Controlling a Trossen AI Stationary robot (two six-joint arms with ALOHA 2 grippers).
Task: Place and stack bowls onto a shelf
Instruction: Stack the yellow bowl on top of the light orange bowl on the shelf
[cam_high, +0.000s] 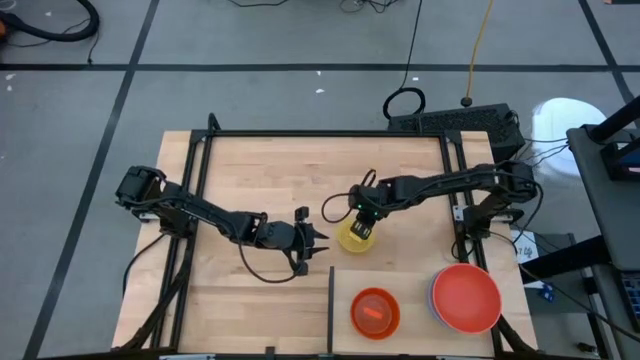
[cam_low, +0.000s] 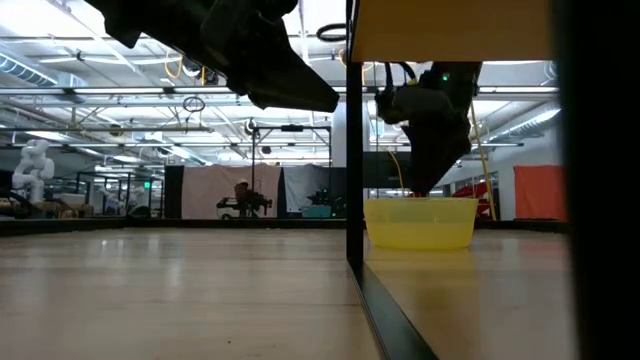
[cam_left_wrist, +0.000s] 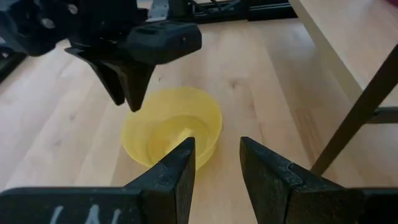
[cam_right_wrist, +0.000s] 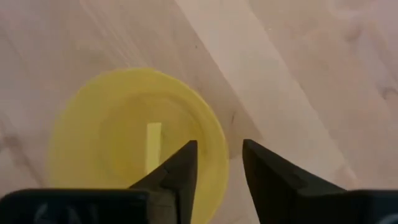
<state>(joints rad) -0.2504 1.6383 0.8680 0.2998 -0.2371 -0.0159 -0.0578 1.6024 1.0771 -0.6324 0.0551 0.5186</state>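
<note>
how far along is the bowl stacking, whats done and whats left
Looks done: an orange bowl and a red bowl topping a stack sit at the table's near edge, seemingly on the shelf. In hand: the right gripper, open, hovers over the yellow bowl, which stands on the table. The left gripper waits open beside it. Left: placing the yellow bowl.

In the high view, the large red plastic bowl (cam_high: 467, 297) covers all but a thin blue rim of whatever it sits in. The right gripper (cam_high: 360, 228) hides part of the small yellow plastic bowl (cam_high: 352, 238). The low view's pale wooden shelf (cam_low: 450, 30) runs off the top edge.
</note>
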